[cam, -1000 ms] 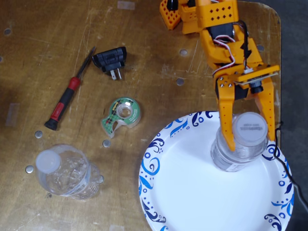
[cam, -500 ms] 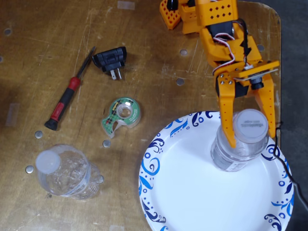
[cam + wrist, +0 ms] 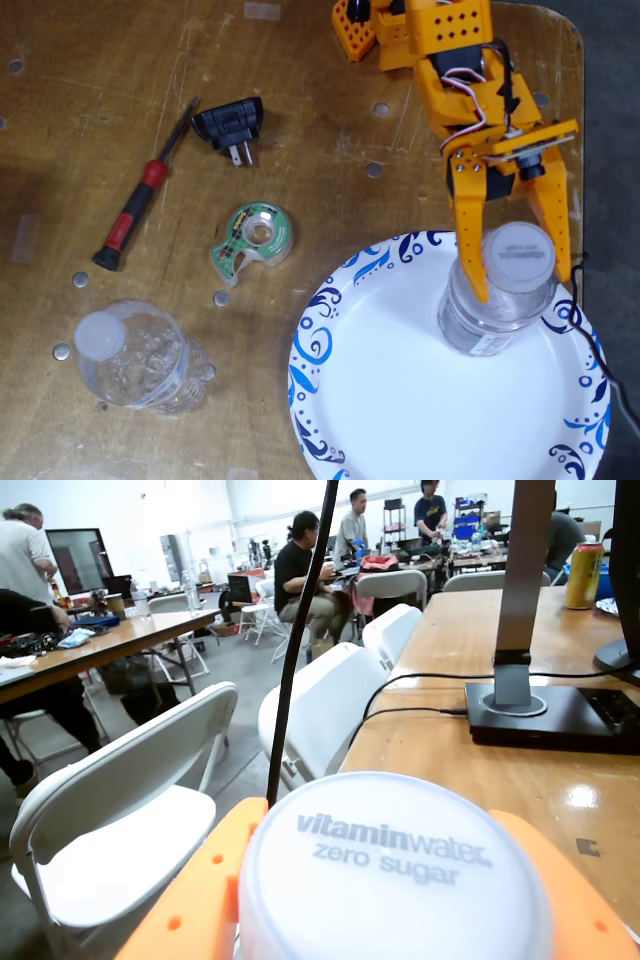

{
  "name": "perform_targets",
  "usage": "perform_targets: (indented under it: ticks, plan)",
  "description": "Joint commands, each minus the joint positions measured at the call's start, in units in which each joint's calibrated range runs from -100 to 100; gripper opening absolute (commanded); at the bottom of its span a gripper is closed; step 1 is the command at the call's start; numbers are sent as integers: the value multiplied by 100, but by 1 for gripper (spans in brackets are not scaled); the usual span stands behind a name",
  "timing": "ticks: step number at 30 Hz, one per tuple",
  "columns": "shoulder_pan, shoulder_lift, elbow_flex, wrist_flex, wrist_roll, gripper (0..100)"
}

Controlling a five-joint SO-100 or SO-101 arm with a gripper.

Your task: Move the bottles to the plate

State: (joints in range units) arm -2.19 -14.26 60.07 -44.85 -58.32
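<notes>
Fixed view: since a second ago the gripper [image 3: 520,285] barely shifted, jaws closed on one bottle [image 3: 497,300] standing on the plate [image 3: 400,400]. Second bottle [image 3: 135,357] stands on the bench [image 3: 80,60].

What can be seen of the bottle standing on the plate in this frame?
The bottle is clear plastic and stands upright on the right part of the white, blue-swirled plate in the fixed view. Its whitish cap reads "vitaminwater zero sugar" in the wrist view. The orange fingers of the gripper flank the cap on both sides; they grip the bottle. Its label is hardly visible from above.
</notes>
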Motion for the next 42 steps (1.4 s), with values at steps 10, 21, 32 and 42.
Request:
perform_targets:
  ticks: [10,21,32,42]
  plan:
    - [-423,-7,155,-893,-10,29]
    - [-606,-7,83,-1529,-15,33]
    - [709,-665,416,-2469,0,34]
    - [1831,-2815,461,647,0,34]
